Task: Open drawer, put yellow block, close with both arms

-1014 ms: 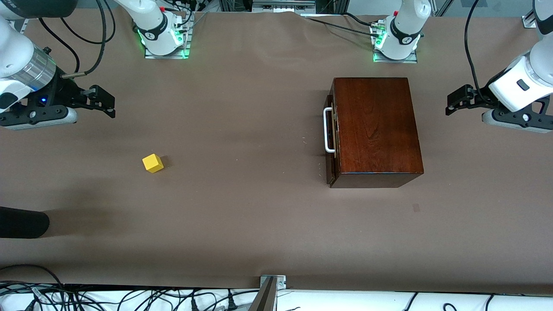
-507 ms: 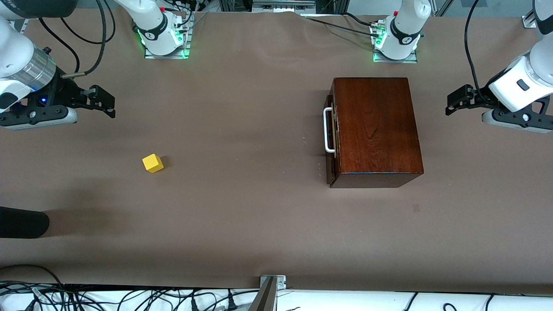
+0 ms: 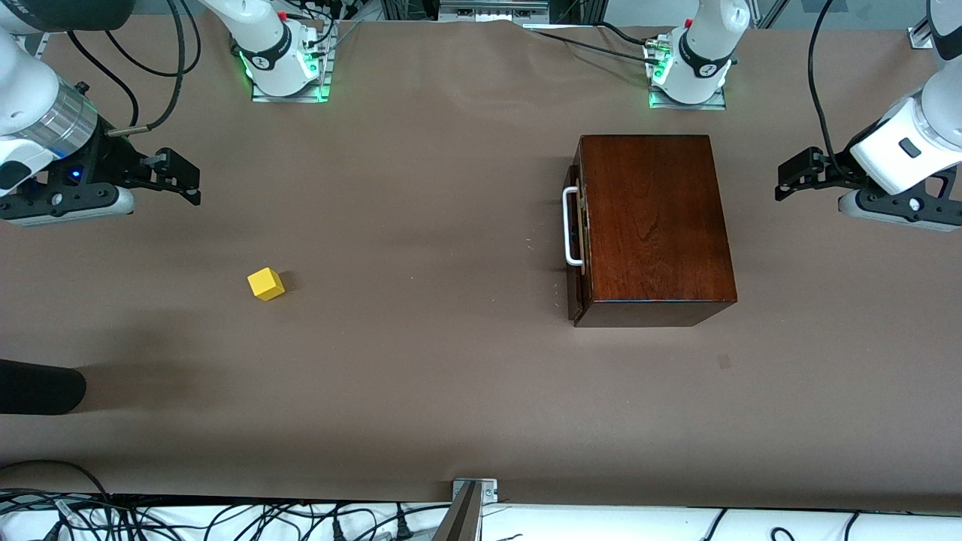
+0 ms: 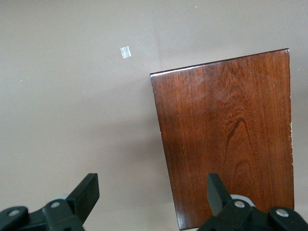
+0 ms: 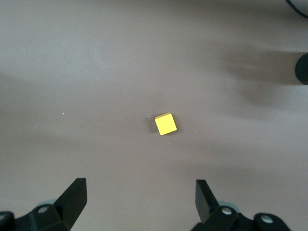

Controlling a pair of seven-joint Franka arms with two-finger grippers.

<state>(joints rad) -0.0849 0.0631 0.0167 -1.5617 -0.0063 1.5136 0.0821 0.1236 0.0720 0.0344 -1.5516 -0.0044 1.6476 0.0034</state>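
The glossy reddish-brown box (image 3: 654, 225) stands toward the left arm's end of the table; it also shows in the left wrist view (image 4: 226, 139). Its drawer (image 3: 577, 225) is shut, its white bar handle (image 3: 571, 227) facing the right arm's end. The yellow block (image 3: 265, 284) lies on the table toward the right arm's end and shows in the right wrist view (image 5: 165, 124). My left gripper (image 3: 789, 180) hangs open and empty in the air at the table's end beside the box. My right gripper (image 3: 184, 179) hangs open and empty over the table at its own end.
Brown paper (image 3: 421, 361) covers the table. A dark rounded object (image 3: 37, 387) juts in at the right arm's end, nearer the camera than the block. A small pale mark (image 3: 723, 361) lies on the paper near the box. Cables run along the near edge.
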